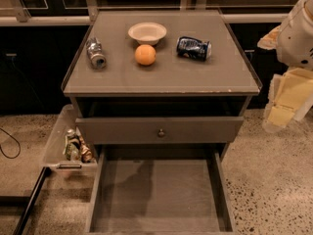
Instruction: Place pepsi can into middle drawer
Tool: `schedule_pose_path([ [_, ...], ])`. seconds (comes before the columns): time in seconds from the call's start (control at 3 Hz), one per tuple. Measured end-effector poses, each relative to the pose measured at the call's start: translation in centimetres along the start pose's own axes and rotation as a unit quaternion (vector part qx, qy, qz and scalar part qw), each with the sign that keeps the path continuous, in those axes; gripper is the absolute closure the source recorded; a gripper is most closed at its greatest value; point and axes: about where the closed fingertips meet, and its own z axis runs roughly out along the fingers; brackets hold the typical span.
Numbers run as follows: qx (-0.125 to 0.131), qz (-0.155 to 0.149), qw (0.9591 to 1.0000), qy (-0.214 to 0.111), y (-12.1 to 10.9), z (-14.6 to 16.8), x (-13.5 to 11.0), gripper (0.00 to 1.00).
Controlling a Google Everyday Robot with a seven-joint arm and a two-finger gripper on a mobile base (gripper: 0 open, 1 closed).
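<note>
Camera view: pepsi can lies sideways on counter, ungrasped; middle drawer stands open below to receive it; gripper hangs off right, jaws' state can't tell.

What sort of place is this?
Likely a robot test lab or office: speckled polished floor, grey cabinet staged with pepsi can, orange and bowl, gripper at the right edge.

At the right edge, the gripper is cut off; the middle drawer is cropped below.
</note>
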Motion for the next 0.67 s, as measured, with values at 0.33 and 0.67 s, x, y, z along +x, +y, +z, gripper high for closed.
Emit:
schedule_pose_path([
  [0.33, 0.000, 0.000, 1.0000, 0.000, 0.0, 0.0, 0.0, 0.00],
  [0.67, 0.013, 0.003, 0.9999, -0.009, -1.8, 0.2, -0.3, 0.00],
])
